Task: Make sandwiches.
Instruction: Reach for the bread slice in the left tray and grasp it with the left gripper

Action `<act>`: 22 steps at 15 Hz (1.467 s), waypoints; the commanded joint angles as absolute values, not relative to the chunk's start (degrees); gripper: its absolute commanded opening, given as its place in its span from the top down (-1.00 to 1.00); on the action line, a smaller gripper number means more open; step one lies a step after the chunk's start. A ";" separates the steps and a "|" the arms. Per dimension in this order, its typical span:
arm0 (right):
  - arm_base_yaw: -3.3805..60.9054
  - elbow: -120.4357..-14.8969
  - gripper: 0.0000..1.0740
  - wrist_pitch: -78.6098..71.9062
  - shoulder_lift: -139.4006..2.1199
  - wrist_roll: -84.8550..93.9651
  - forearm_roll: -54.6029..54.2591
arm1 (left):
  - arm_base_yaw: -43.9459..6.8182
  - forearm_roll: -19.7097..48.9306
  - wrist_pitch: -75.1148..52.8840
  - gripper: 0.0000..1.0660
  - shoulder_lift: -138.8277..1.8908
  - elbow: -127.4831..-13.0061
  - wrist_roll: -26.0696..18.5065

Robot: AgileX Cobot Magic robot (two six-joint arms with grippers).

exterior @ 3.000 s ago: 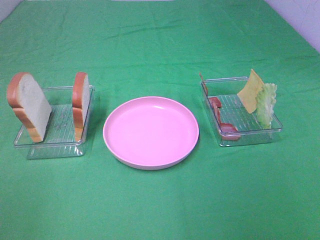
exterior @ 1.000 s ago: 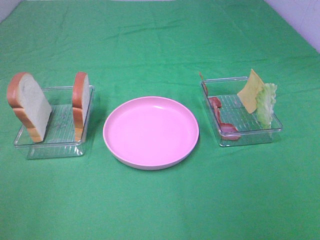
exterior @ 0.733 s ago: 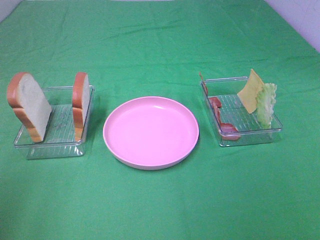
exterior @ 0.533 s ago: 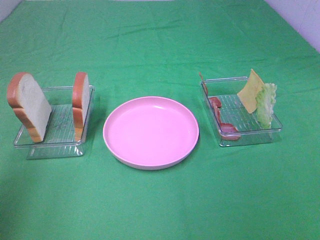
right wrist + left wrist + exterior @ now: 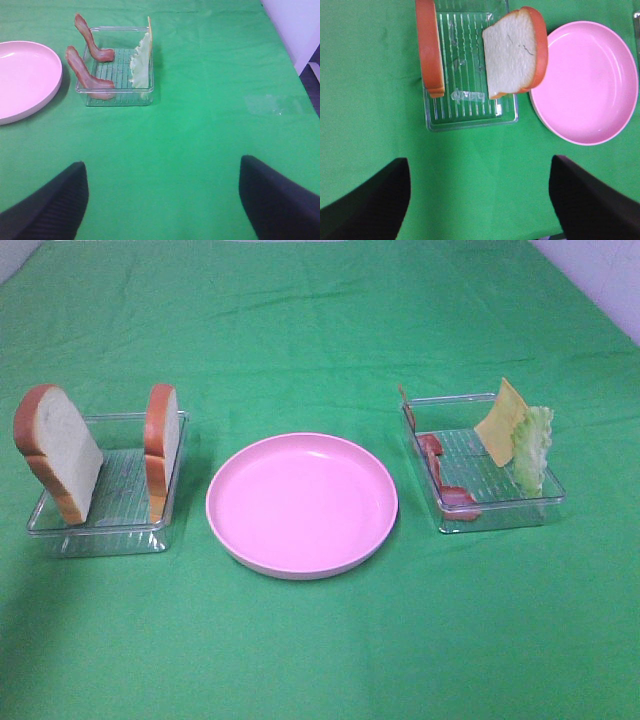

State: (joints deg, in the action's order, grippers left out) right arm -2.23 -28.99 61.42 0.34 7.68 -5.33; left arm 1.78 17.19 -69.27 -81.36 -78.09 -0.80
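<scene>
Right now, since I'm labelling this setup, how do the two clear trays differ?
The left tray holds two bread slices standing on edge; the right tray holds bacon strips, a cheese square and lettuce. The left tray carries one kind of food, the right tray three. Both are clear, ribbed, and flank the pink plate.
</scene>
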 commanded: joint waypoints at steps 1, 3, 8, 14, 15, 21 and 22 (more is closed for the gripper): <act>-2.64 -28.82 -0.45 60.85 0.74 8.31 -5.21 | -1.49 14.44 -72.54 -0.36 -89.55 -83.02 -0.52; -2.64 -28.82 -0.45 60.85 0.74 8.31 -5.21 | -8.65 5.84 -73.63 -0.36 -99.18 -89.67 5.39; -2.64 -28.82 -0.45 60.85 0.74 8.31 -5.21 | -17.25 3.15 -73.63 -0.36 -106.23 -95.45 14.27; -2.64 -28.82 -0.45 60.85 0.74 8.31 -5.21 | -22.00 2.12 -71.96 -0.36 -109.61 -95.45 18.11; -2.64 -28.82 -0.45 60.85 0.74 8.31 -5.21 | -22.00 1.72 -71.39 -0.36 -111.96 -95.45 19.88; -2.64 -28.82 -0.45 60.85 0.74 8.31 -5.21 | -21.94 0.46 -63.48 -0.36 -116.65 -95.51 20.63; -2.64 -28.82 -0.45 60.85 0.74 8.31 -5.21 | -21.94 0.00 -63.54 -0.35 -117.97 -95.51 20.63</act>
State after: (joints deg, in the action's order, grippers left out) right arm -2.23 -28.99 61.42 0.34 7.68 -5.33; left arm -21.89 0.00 -64.06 -117.57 -95.28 20.11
